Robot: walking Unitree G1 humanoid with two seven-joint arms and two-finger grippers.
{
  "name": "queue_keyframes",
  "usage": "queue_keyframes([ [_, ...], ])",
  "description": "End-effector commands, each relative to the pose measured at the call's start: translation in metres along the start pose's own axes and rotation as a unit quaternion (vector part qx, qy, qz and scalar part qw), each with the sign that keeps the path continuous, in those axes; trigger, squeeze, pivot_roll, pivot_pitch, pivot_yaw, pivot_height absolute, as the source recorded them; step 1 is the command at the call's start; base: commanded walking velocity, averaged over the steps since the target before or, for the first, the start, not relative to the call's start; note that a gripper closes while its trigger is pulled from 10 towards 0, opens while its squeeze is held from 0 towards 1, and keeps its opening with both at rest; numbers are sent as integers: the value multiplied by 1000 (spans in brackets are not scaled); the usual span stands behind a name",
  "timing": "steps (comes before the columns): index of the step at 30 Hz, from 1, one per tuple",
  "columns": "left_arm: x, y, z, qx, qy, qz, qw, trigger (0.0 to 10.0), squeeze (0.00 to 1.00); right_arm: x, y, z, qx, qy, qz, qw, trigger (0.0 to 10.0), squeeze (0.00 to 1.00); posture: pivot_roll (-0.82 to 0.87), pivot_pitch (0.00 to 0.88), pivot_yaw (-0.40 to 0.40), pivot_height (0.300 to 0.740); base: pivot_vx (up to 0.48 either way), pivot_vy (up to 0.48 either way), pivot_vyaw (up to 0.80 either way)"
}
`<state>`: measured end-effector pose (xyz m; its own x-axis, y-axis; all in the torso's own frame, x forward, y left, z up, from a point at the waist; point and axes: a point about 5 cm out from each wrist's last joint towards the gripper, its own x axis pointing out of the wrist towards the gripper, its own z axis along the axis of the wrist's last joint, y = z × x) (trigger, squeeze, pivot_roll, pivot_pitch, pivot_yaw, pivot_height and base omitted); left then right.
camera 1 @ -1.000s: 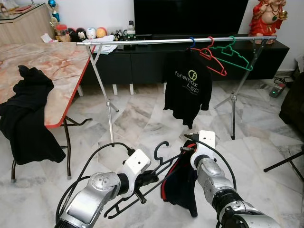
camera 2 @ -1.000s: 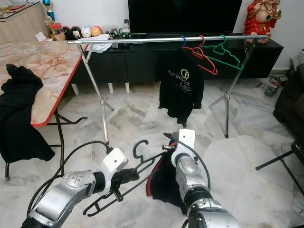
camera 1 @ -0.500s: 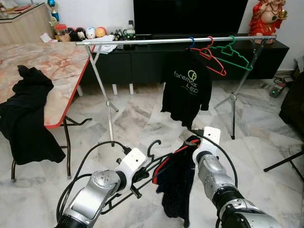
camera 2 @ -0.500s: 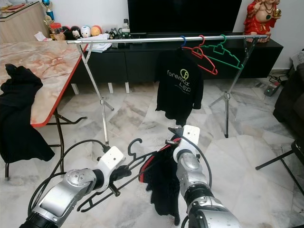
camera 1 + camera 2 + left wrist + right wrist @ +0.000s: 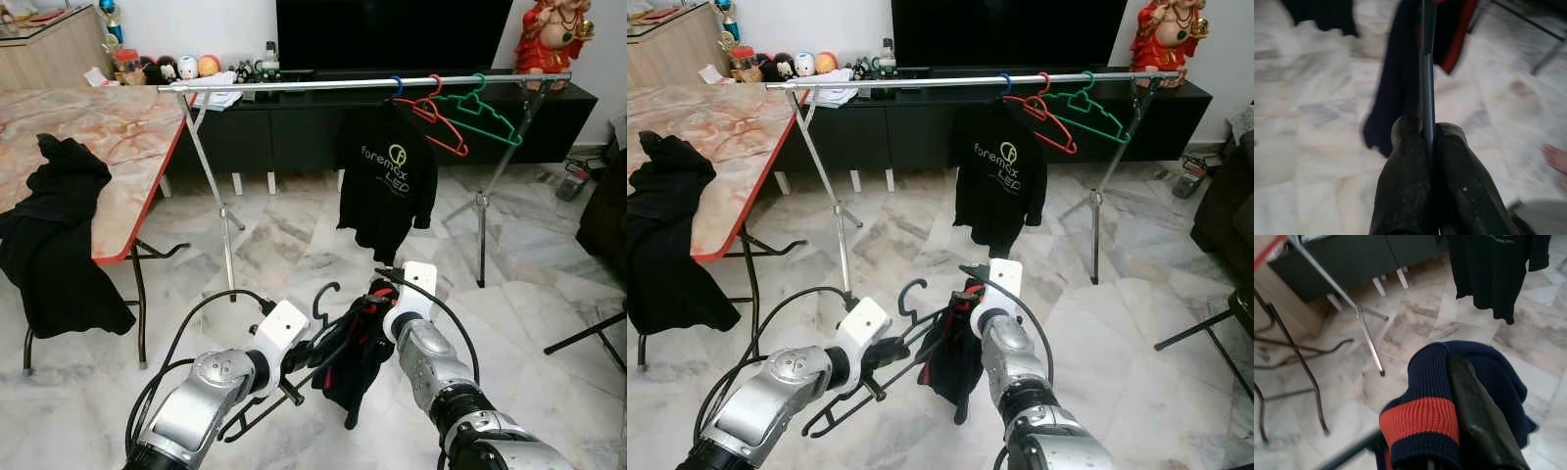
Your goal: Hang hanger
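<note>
Your left gripper (image 5: pixel 1426 134) pinches the black hanger (image 5: pixel 323 357), right gripper (image 5: pixel 1449 382) pinches its navy garment (image 5: pixel 358 348); the rail (image 5: pixel 294 85) is well ahead, hanging not yet done.

Both arms raised forward, low; left gripper (image 5: pixel 1427 142) fingers pinched closed; right gripper (image 5: pixel 377 299) fingers clamped closed.
</note>
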<state>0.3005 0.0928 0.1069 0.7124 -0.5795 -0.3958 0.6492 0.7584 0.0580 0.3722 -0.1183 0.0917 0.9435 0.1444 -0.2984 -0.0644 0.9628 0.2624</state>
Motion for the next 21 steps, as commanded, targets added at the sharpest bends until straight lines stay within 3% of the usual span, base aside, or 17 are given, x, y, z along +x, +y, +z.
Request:
queue_keyframes([
  [1,0,7,5,-6,-13,15,1000,10000,0,2,7,17,23,-27,20,999,10000,0,92,70,10,740,0,0,0],
  [3,0,0,7,-12,-21,-13,1000,10000,0,2,11,19,25,-34,41,998,10000,0,87,71,11,740,0,0,0],
  [8,-1,-9,10,-13,-30,-49,998,10000,0,-1,23,27,-59,-70,110,990,10000,0,88,72,15,740,0,0,0],
  [9,-1,-9,10,-13,-30,-49,998,10000,0,-1,23,27,-59,-70,110,990,10000,0,88,72,15,740,0,0,0],
  [13,-1,-12,11,-19,-35,-58,998,10000,0,-7,34,30,-81,-84,189,975,10000,0,83,74,16,740,0,0,0],
  [16,-1,-12,11,-24,-39,-58,997,10000,0,-12,35,21,-154,-51,237,958,10000,0,80,75,17,740,0,0,0],
  [18,-1,-11,12,-26,-40,-54,997,10000,0,-13,26,15,-193,-32,226,954,10000,0,77,74,18,740,0,0,0],
  [21,1,-7,10,-27,-31,-33,999,10000,0,-8,8,19,-145,-25,137,980,10000,0,76,74,18,740,0,0,0],
])
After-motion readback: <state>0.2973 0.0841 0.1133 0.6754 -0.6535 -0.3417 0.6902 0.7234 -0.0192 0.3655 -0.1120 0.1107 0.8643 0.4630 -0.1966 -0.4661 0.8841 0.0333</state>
